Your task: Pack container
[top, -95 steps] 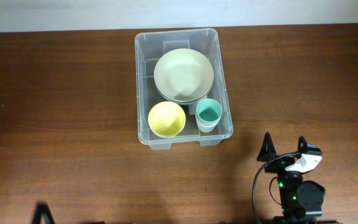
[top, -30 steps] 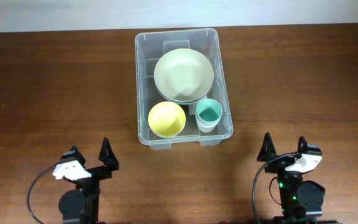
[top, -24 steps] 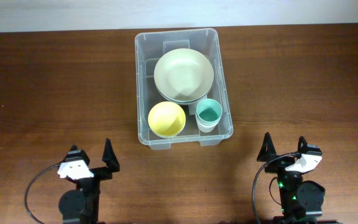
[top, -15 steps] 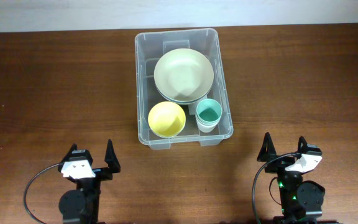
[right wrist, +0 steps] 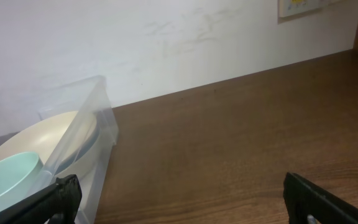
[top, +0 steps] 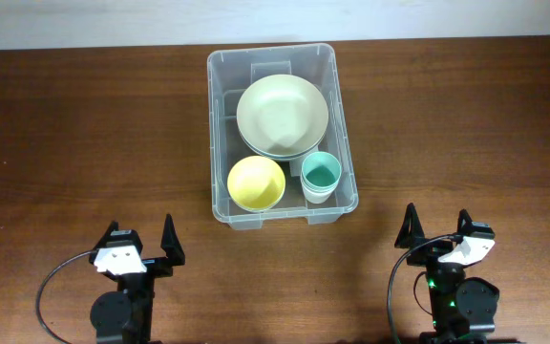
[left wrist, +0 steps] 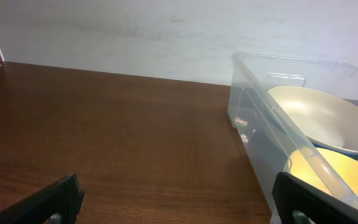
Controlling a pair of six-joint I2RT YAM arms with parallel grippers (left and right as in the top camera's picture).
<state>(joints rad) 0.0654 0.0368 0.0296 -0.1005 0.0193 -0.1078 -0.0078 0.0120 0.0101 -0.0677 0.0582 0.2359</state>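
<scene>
Left hand (top: 140,229) newly arrived over brown table (top: 65,124) by white wall (left wrist: 135,31).

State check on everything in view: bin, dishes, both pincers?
container: upright, lidless, loaded.
pale green bowl: upright, empty, inside the container.
yellow bowl: upright, empty, inside the container.
teal cup: upright, empty, nested in a white cup.
left pincer: open, empty, clear of the container.
right pincer: open, empty, clear of the container.

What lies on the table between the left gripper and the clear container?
Nothing. The overhead view shows only bare brown table between the left gripper and the container, and the left wrist view agrees.
</scene>
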